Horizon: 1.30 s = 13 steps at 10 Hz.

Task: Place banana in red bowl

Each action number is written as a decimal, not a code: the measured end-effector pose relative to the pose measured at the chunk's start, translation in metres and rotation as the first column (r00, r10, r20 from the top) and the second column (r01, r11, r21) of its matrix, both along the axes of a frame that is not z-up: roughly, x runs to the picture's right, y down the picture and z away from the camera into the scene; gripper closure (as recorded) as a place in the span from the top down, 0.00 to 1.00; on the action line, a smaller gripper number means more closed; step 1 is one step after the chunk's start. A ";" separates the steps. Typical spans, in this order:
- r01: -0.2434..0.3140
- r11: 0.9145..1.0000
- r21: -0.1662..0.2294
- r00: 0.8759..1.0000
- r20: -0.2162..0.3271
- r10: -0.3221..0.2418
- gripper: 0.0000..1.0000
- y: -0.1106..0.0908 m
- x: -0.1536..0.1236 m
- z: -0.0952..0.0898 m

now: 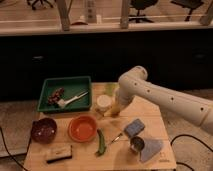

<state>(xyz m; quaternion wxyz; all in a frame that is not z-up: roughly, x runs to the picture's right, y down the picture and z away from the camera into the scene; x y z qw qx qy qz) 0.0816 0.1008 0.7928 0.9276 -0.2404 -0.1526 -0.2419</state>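
Note:
The red bowl (82, 128) is a shallow orange-red bowl on the front left of the wooden table (150, 112), and it is empty. A yellow shape that looks like the banana (115, 109) shows at the tip of the white arm, right of a white cup. My gripper (116, 106) is at the end of the arm, low over the table at that yellow shape, up and to the right of the red bowl. The arm hides most of the gripper.
A green tray (65, 94) with utensils sits at the back left. A maroon bowl (44, 130) is left of the red bowl. A green vegetable (101, 142), white cup (103, 102), blue sponge (134, 127), metal cup (136, 145), grey cloth (151, 149) and dark bar (59, 154) lie around.

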 end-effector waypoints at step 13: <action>0.352 0.935 -0.056 0.885 0.344 -0.313 0.00 0.056 -0.118 -0.030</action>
